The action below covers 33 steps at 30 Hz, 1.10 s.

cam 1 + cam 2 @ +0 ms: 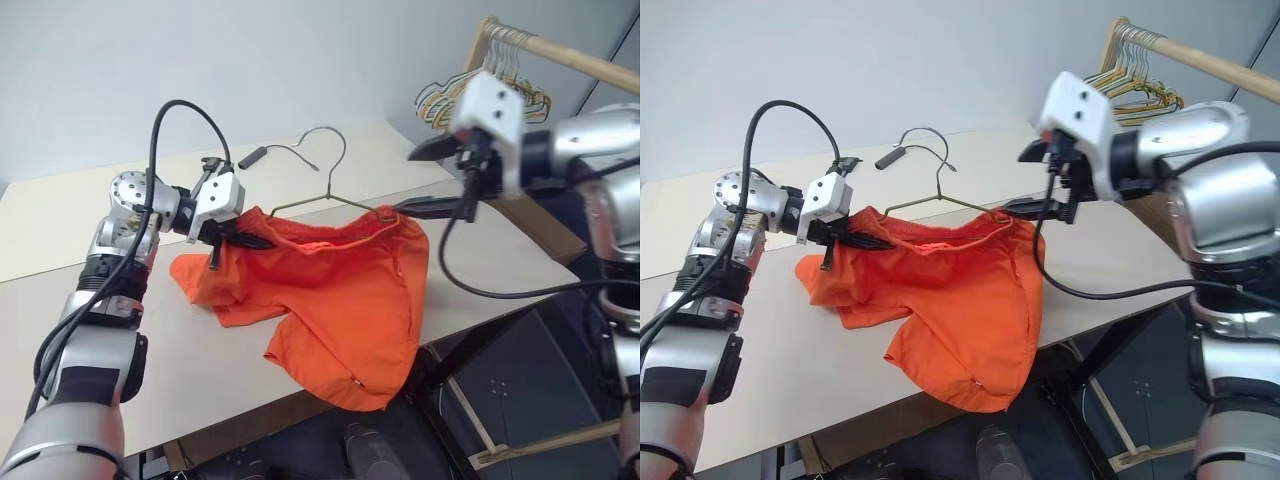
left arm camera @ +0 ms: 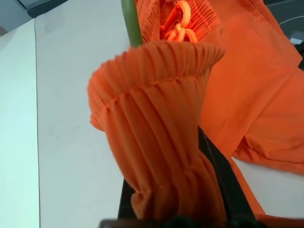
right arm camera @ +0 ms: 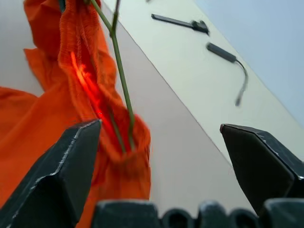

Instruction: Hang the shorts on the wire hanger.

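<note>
One hand, the left hand (image 1: 232,236), grips the waistband of the bright orange fabric shorts (image 1: 330,290) threaded on the thin olive-green wire hanger (image 1: 325,192) above the pale table (image 1: 100,330), while the right hand (image 1: 432,178) gapes wide, so the shorts' unsupported end may slide off.

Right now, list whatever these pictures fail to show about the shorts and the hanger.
- The wire hanger: in the head views its lower bar is covered by the shorts.
- Left gripper: in its wrist view bunched waistband hides whether the wire is pinched too.
- Shorts' lower hem: hangs past the table edge, its underside unseen.
- Right gripper: jaws open, off the cloth.
</note>
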Motion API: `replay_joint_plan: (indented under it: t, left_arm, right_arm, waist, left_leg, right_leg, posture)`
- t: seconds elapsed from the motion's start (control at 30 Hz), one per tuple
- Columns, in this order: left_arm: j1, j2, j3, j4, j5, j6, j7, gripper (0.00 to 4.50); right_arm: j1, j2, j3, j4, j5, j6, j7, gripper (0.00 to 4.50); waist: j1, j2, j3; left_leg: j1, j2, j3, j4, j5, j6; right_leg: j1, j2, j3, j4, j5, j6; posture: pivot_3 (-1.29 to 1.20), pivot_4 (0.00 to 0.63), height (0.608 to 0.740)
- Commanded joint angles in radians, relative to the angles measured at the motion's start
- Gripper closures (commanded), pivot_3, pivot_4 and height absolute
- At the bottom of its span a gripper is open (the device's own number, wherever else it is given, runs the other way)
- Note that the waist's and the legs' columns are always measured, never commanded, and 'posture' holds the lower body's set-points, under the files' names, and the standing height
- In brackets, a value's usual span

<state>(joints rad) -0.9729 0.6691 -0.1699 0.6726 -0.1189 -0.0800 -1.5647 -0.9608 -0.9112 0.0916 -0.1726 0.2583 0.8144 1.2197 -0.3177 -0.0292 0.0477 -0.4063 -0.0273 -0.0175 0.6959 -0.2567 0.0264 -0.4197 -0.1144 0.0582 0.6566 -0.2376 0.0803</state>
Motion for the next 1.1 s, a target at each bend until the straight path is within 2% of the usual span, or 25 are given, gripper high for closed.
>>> replay_joint_plan:
  t: [0.03, 0.23, 0.33, 0.5, 0.77, 0.8, 0.93, 1.0, 1.1]
  left_arm:
    - [-0.023, 0.007, 0.032, -0.022, -0.018, 0.008, 0.008, 4.39]
    - [-0.036, -0.005, 0.026, -0.023, -0.020, 0.008, 0.001, 4.39]
    - [-0.038, -0.008, 0.025, -0.024, -0.019, 0.008, -0.002, 4.39]
    - [-0.031, -0.008, 0.022, -0.036, -0.017, 0.007, -0.006, 4.39]
    - [-0.026, -0.012, 0.023, -0.042, -0.019, 0.004, -0.009, 4.39]
    - [-0.028, -0.013, 0.024, -0.040, -0.020, 0.001, -0.010, 4.39]
    - [-0.034, -0.018, 0.031, -0.032, -0.032, -0.014, -0.026, 4.39]
    - [-0.036, -0.023, 0.038, -0.032, -0.039, -0.007, -0.024, 3.68]
    - [-0.043, -0.033, 0.061, -0.030, -0.063, 0.013, -0.017, 2.93]
  right_arm:
    - [0.069, -0.042, 0.016, -0.066, 0.000, -0.015, 0.005, 0.02]
    - [0.053, 0.021, 0.193, 0.061, -0.165, -0.117, -0.090, 0.02]
    - [0.013, 0.066, 0.225, 0.119, -0.173, -0.136, -0.072, 0.02]
    - [-0.038, 0.110, 0.240, 0.142, -0.155, -0.147, -0.016, 1.47]
    - [-0.015, 0.099, 0.253, 0.131, -0.154, -0.177, 0.061, 4.22]
    - [-0.011, 0.097, 0.253, 0.132, -0.156, -0.180, 0.067, 4.39]
    - [0.001, 0.097, 0.243, 0.138, -0.153, -0.163, 0.075, 4.40]
    - [0.010, 0.093, 0.228, 0.127, -0.140, -0.147, 0.075, 4.40]
    - [0.044, 0.067, 0.193, 0.089, -0.103, -0.109, 0.089, 4.40]
  waist:
    - [-0.004, 0.000, 0.000]
    - [-0.030, 0.003, -0.001]
    - [-0.033, 0.003, -0.001]
    - [-0.038, 0.003, -0.001]
    - [-0.035, 0.003, -0.001]
    - [-0.035, 0.003, -0.001]
    - [-0.037, 0.003, -0.001]
    - [-0.040, 0.003, -0.001]
    - [-0.040, 0.003, -0.001]
  left_leg:
    - [0.000, 0.000, 0.000, 0.000, 0.000, 0.000]
    - [0.002, 0.001, 0.002, 0.000, 0.000, 0.000]
    - [0.002, 0.001, 0.002, 0.000, 0.000, 0.000]
    - [0.001, 0.001, 0.002, 0.000, 0.000, 0.000]
    - [0.001, 0.001, 0.001, 0.000, 0.000, 0.000]
    - [0.001, 0.001, 0.001, 0.000, 0.000, 0.000]
    - [0.001, 0.001, 0.001, 0.000, 0.000, 0.000]
    - [0.001, 0.001, 0.001, 0.000, 0.000, 0.000]
    - [0.001, 0.001, 0.001, 0.000, 0.000, 0.000]
  right_leg:
    - [0.000, 0.000, 0.000, 0.000, 0.000, 0.000]
    - [0.000, 0.001, 0.002, -0.001, 0.000, 0.000]
    - [-0.001, 0.001, 0.002, 0.000, 0.000, 0.000]
    - [-0.001, 0.001, 0.002, 0.001, 0.000, 0.000]
    - [0.000, 0.001, 0.001, 0.001, 0.000, 0.000]
    - [0.000, 0.001, 0.001, 0.001, 0.000, 0.000]
    - [0.000, 0.000, 0.001, 0.001, 0.000, 0.000]
    - [0.000, 0.001, 0.001, 0.001, 0.000, 0.000]
    - [0.000, 0.000, 0.001, 0.001, 0.000, 0.000]
  posture:
    - [-0.29, 0.000, 0.740]
    - [-0.29, 0.000, 0.740]
    - [-0.29, 0.000, 0.740]
    - [-0.28, 0.000, 0.740]
    - [-0.28, 0.000, 0.740]
    - [-0.28, 0.000, 0.740]
    - [-0.29, 0.000, 0.740]
    - [-0.29, 0.000, 0.740]
    - [-0.29, 0.000, 0.740]
